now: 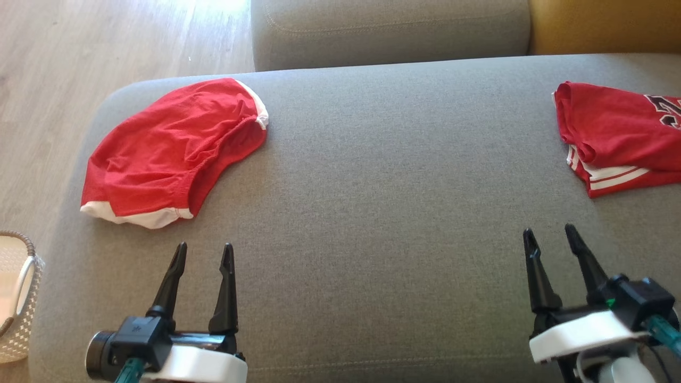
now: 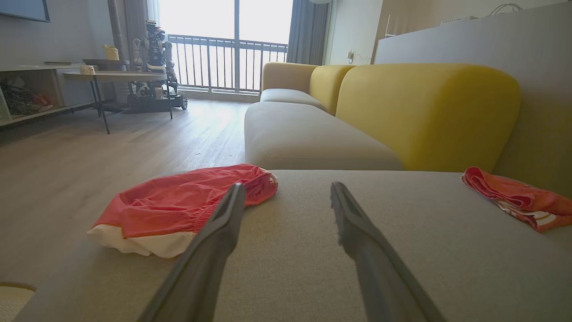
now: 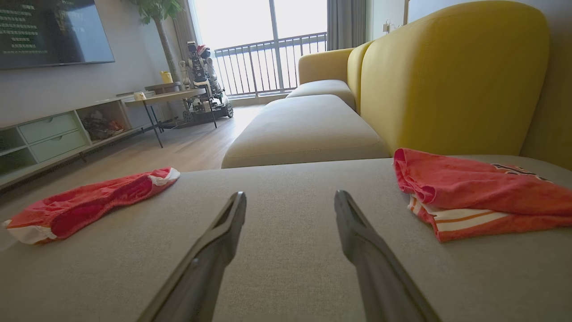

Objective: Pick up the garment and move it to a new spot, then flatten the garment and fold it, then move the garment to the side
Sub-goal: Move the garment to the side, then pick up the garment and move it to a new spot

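Note:
Two red garments lie on the grey sofa seat [image 1: 383,175]. Red shorts with white trim [image 1: 170,149] rest folded over at the seat's far left, also seen as the shorts [image 2: 178,205] and the shorts [image 3: 85,201]. A folded red jersey with striped hems and dark lettering [image 1: 617,133] sits at the far right, the same jersey [image 2: 518,199] [image 3: 473,192]. My left gripper [image 1: 205,246] [image 2: 287,185] hovers open just short of the shorts, holding nothing. My right gripper [image 1: 549,230] [image 3: 291,194] stands open and holds nothing, short of the jersey.
A woven white basket [image 1: 18,298] stands on the wooden floor [image 1: 64,64] off the seat's left end. Another grey seat cushion [image 1: 388,32] and a yellow backrest [image 1: 606,26] lie beyond. Farther off, a side table [image 2: 116,78] and another robot [image 2: 156,67] stand near the window.

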{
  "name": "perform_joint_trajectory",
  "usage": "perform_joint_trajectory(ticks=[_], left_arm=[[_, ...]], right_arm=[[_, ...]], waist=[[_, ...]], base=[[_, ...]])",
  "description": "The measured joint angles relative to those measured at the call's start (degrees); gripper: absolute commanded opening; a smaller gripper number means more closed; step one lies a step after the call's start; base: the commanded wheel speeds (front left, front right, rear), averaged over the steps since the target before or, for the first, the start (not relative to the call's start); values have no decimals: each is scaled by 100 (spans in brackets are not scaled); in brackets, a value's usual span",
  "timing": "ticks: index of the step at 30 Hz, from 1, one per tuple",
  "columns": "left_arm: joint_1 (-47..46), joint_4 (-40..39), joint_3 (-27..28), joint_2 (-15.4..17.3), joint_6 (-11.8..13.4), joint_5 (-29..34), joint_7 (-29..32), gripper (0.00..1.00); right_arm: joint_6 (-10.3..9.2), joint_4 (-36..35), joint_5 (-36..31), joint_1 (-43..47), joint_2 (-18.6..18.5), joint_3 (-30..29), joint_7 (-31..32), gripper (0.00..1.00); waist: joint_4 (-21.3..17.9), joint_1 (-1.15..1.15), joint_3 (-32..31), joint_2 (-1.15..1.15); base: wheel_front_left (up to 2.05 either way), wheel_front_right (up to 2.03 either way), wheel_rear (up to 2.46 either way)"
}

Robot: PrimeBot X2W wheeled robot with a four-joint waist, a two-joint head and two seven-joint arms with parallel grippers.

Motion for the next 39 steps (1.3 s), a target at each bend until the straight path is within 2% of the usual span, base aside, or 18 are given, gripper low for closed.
perform_joint_trajectory(ticks=[20,25,31,39], left_arm=[[151,147,-18,3,105,165,0,100],[152,219,-51,3,177,165,0,100],[150,209,-83,2,253,40,0,100],[190,220,24,7,296,-197,0,100]], right_arm=[[0,37,-85,178,2,-31,0,100],[0,43,-81,199,3,-8,0,100],[0,20,60,303,7,45,0,100],[0,33,58,433,22,233,0,100]], waist=[[74,0,-111,0],[208,0,-131,0],[559,0,-109,0],[1380,0,-98,0]], base=[[0,0,0],[0,0,0],[0,0,0],[0,0,0]])
